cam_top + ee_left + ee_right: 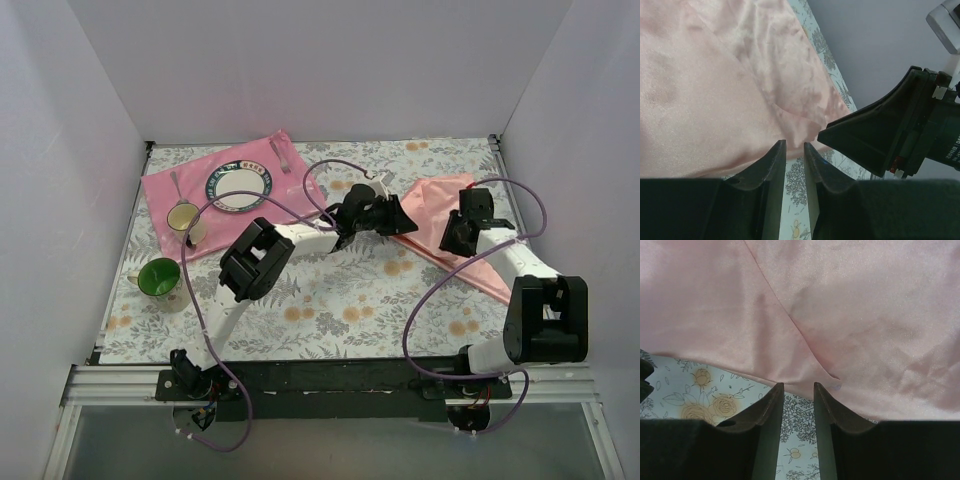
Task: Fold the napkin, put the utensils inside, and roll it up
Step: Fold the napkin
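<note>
Top view: the pale salmon-pink, shiny cloth napkin (428,205) lies right of centre on the floral-print surface (340,300). Left wrist view: the left gripper (795,152) has its fingers narrowly apart, tips at the napkin's edge, nothing between them. Right wrist view: the right gripper (798,390) shows the same narrow gap at the cloth's lower edge.

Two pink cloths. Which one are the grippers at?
The paler salmon napkin at right; left gripper and right gripper both sit at its edge. The darker mat holds the plate.
</note>
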{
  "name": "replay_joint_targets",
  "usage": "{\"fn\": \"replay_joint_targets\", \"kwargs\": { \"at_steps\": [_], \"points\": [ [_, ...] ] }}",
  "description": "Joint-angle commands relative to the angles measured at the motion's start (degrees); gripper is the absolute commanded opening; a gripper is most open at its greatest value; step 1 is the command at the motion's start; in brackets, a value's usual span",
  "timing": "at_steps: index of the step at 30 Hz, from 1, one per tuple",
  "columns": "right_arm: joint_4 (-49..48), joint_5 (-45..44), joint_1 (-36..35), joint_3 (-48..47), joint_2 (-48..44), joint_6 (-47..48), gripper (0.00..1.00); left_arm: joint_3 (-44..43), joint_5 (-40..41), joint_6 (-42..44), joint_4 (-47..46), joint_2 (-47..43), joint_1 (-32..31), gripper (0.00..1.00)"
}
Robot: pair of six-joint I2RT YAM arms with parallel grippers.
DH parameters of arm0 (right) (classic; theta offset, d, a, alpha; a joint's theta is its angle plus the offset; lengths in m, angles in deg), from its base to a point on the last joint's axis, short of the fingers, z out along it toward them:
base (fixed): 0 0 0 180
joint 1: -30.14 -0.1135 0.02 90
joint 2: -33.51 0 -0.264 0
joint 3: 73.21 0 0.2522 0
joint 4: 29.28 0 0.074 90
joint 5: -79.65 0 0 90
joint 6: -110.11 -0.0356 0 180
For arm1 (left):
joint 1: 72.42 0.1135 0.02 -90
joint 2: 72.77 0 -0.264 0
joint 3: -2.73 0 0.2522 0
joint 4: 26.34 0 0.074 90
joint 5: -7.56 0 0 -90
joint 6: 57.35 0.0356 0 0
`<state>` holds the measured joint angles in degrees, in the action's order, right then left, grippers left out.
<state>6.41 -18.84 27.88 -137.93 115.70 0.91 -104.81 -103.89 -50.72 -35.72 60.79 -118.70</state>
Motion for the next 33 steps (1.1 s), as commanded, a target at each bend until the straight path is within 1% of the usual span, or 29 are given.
{"fn": "replay_joint_targets", "kwargs": {
  "at_steps": [1, 5, 7, 8, 10, 13, 14, 15, 17, 18, 19, 20, 21, 22, 23, 24, 25, 27, 28, 29, 30, 32, 33],
  "points": [
    [-5.05, -2.75, 0.33, 3.49, -0.37, 1.18, 0.37, -2.99, -3.51, -0.21, 1.68, 0.03, 0.14, 0.20],
    [-6.20, -2.76, 0.94, 4.55, 1.12, 0.83, 0.36, -3.25, -2.37, 2.86, 5.90, -2.41, 0.14, 0.21],
    [-5.16, -4.33, 1.12, 4.29, 2.09, 0.48, 0.36, -3.25, -1.41, 4.52, 9.06, -4.26, 0.14, 0.21],
    [-4.97, -6.08, 1.29, 4.38, 2.27, 0.39, 0.36, -3.60, 0.08, 4.88, 12.21, -5.92, 0.14, 0.21],
    [-6.10, -6.28, 1.65, 4.90, 2.44, 0.39, 0.37, -3.78, 0.36, 5.15, 14.78, -7.51, 0.14, 0.22],
    [-5.24, -6.18, 1.73, 4.21, 4.37, 0.30, 0.37, -2.64, 0.36, 4.54, 18.03, -12.08, 0.14, 0.24],
    [-3.41, -6.45, 1.73, 3.24, 4.90, 0.22, 0.37, -2.29, 0.53, 4.10, 20.39, -13.22, 0.14, 0.24],
    [-2.52, -7.23, 3.21, 2.63, 5.08, 0.13, 0.37, -1.85, 0.19, 4.18, 21.37, -16.11, 0.14, 0.25],
    [0.02, -7.33, 3.14, 1.83, 3.42, 0.30, 0.38, 0.07, -0.26, 4.18, 22.08, -19.63, 0.14, 0.29],
    [0.74, -6.55, 3.14, 1.65, 0.19, 0.13, 0.39, 2.96, -0.17, 4.18, 22.08, -24.00, 0.14, 0.31],
    [1.53, -5.67, 3.14, 1.65, -1.84, -0.22, 0.41, 4.20, 0.18, 4.18, 21.99, -25.96, 0.14, 0.32],
    [2.06, -4.53, 3.14, 1.83, -3.86, -0.57, 0.44, 5.70, 0.44, 4.18, 21.82, -28.15, 0.14, 0.37],
    [2.93, -3.65, 3.14, 2.44, -7.62, -1.44, 0.48, 7.36, 0.79, 4.18, 22.08, -29.83, 0.14, 0.38],
    [3.46, -4.59, 3.32, 2.88, -9.40, -2.24, 0.59, 8.08, 0.97, 4.44, 22.52, -32.98, 0.14, 0.39],
    [4.16, -5.91, 3.49, 3.23, -10.81, -3.29, 0.64, 8.61, 0.97, 4.71, 22.78, -34.31, 0.14, 0.41],
    [5.82, -8.79, 4.01, 3.50, -13.18, -5.56, 0.73, 9.31, 0.89, 4.80, 22.78, -35.72, 0.14, 0.43],
    [6.71, -10.04, 4.63, 3.41, -14.07, -7.24, 0.86, 11.49, 0.80, 4.89, 22.78, -38.78, 0.14, 0.43],
    [8.04, -13.12, 7.17, 3.41, -16.26, -9.53, 0.88, 14.48, 0.71, 4.36, 22.78, -42.13, 0.14, 0.45],
    [8.65, -14.43, 8.32, 4.28, -16.80, -12.58, 0.93, 17.28, 0.97, 3.75, 22.61, -43.89, 0.14, 0.46],
    [9.09, -15.32, 9.98, 4.81, -17.24, -13.75, 0.96, 18.88, 0.89, 3.40, 22.00, -47.13, 0.14, 0.47],
    [9.18, -15.67, 13.82, 5.60, -17.94, -15.06, 0.97, 20.03, 0.71, 3.39, 21.99, -48.55, 0.14, 0.49],
    [7.95, -15.07, 18.32, 8.59, -18.47, -16.65, 0.97, 23.27, 1.06, 3.48, 21.99, -52.93, 0.14, 0.52],
    [7.34, -14.19, 22.96, 9.55, -18.82, -17.01, 0.97, 24.51, 1.15, 3.48, 21.73, -54.27, 0.14, 0.54]
  ]
}}
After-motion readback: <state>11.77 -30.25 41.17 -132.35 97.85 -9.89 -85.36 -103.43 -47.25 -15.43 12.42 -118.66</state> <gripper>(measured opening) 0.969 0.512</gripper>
